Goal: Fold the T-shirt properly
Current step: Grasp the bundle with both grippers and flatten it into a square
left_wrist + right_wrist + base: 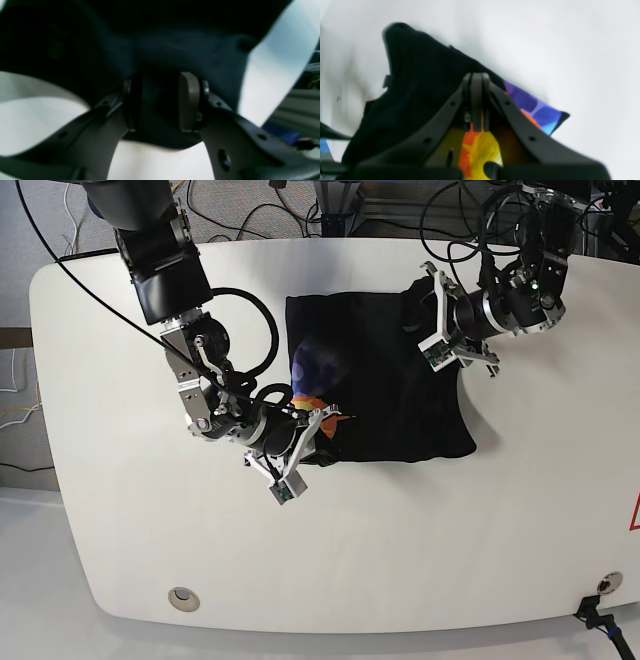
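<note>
The black T-shirt [390, 390] lies on the white table [520, 510], partly folded, with its purple and orange print [310, 385] showing at its left edge. My right gripper [322, 420] is at the shirt's front left corner. In the right wrist view this gripper [476, 81] is shut on a fold of the T-shirt [420, 87], with the orange-yellow print [480, 147] under it. My left gripper [428, 320] is at the shirt's back right corner. In the left wrist view its pads [188, 102] hold bunched black T-shirt [175, 50] cloth between them, lifted off the table.
Cables [300, 210] and equipment crowd the table's far edge. A round grommet [182, 598] sits near the front left, and a cable end [598, 620] near the front right. A red mark [635, 515] is at the right edge.
</note>
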### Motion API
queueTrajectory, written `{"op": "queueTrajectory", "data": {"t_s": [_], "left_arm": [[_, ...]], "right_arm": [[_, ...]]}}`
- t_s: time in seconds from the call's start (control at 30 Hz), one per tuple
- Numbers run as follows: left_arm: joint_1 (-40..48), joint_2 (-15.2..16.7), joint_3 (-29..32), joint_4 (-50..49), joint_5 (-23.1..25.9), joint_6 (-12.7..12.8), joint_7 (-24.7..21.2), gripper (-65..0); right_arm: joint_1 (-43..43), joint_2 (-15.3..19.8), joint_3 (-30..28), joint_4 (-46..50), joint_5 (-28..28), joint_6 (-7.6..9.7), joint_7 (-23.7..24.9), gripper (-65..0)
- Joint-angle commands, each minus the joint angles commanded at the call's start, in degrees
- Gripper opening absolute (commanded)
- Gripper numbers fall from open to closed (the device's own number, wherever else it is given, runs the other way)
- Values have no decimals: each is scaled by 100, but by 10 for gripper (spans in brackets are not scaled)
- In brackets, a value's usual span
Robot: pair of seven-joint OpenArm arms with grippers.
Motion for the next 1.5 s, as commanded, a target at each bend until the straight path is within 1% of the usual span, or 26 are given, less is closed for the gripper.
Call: {"op": "queueTrajectory", "data": {"t_s": [0.1, 0.17, 0.2, 0.27, 0.3, 0.33, 0.4, 0.47, 0.57, 0.6, 0.63, 0.67, 0.73, 0.83, 0.87, 0.93, 0.97, 1.0, 1.07, 1.13, 1.2, 1.27, 1.33, 1.5], "left_arm": [[-26, 53, 325, -299, 0, 0, 0, -439], [-114, 53, 448, -527, 88, 0, -18, -439], [-229, 62, 545, -668, 255, 0, -18, -439], [-501, 62, 765, -1046, 668, 0, -18, -439], [-651, 62, 844, -1266, 862, 0, -18, -439], [-818, 62, 870, -1512, 1046, 0, -35, -439], [-1160, 44, 879, -1952, 1222, 0, -123, -439], [-1495, -97, 888, -2382, 1240, 0, -378, -439], [-2004, -211, 897, -2884, 1240, 0, -730, -439], [-2198, -255, 897, -3024, 1240, 0, -765, -439], [-2365, -316, 897, -3156, 1240, 0, -800, -439], [-2514, -334, 897, -3279, 1240, 0, -800, -439], [-2822, -343, 870, -3376, 1240, 0, -800, -439], [-2980, -369, 826, -3095, 1240, 0, -774, -439], [-2936, -475, 747, -2831, 1231, 0, -765, -439], [-2585, -607, 651, -2189, 1231, 0, -756, -439], [-2400, -633, 633, -1820, 1231, 0, -756, -439], [-2207, -642, 633, -1495, 1231, 0, -703, -439], [-1846, -642, 624, -914, 1231, 0, -484, -439], [-1442, -642, 571, -404, 1231, 0, -273, -439], [-1011, -598, 510, -105, 1231, 0, -211, -439], [-712, -554, 527, -62, 1231, 0, -211, -439], [-466, -387, 510, -70, 1231, 0, -211, -439], [-158, -202, 510, -97, 1240, 0, -220, -439]], "right_arm": [[-9, 18, 0, -440, -97, 0, 422, -650], [-141, 18, 0, -598, -624, 0, 615, -650], [-255, 18, 26, -624, -967, 0, 668, -650], [-571, 9, 352, -607, -1503, 35, 677, -650], [-712, 0, 536, -554, -1653, 44, 686, -650], [-879, 0, 695, -413, -1732, 44, 686, -650], [-1240, 9, 818, -35, -1802, 44, 686, -650], [-1635, 18, 1011, 492, -1802, 9, 633, -650], [-2136, -26, 1266, 1380, -1776, 0, 97, -650], [-2286, -70, 1310, 1670, -1767, 0, -44, -650], [-2426, -193, 1336, 1916, -1793, 0, -97, -650], [-2532, -281, 1345, 2092, -1811, 0, -105, -650], [-2611, -334, 1345, 2286, -1811, 0, -105, -650], [-2593, -352, 1345, 2453, -1785, -9, -105, -650], [-2549, -352, 1336, 2497, -1785, -9, -105, -650], [-2295, -360, 1319, 2505, -1758, -9, -149, -650], [-2154, -369, 1310, 2479, -1758, -9, -273, -650], [-1978, -466, 1310, 2462, -1767, -9, -422, -650], [-1714, -615, 1319, 2303, -1802, 0, -589, -650], [-1398, -730, 1301, 2066, -1802, 0, -589, -650], [-1125, -888, 1301, 1653, -1802, 0, -589, -650], [-826, -1011, 1301, 1204, -1802, 9, -571, -650], [-589, -1108, 1292, 738, -1802, 26, -308, -650], [-220, -1090, 1248, -527, -1811, 35, 651, -650]]}}
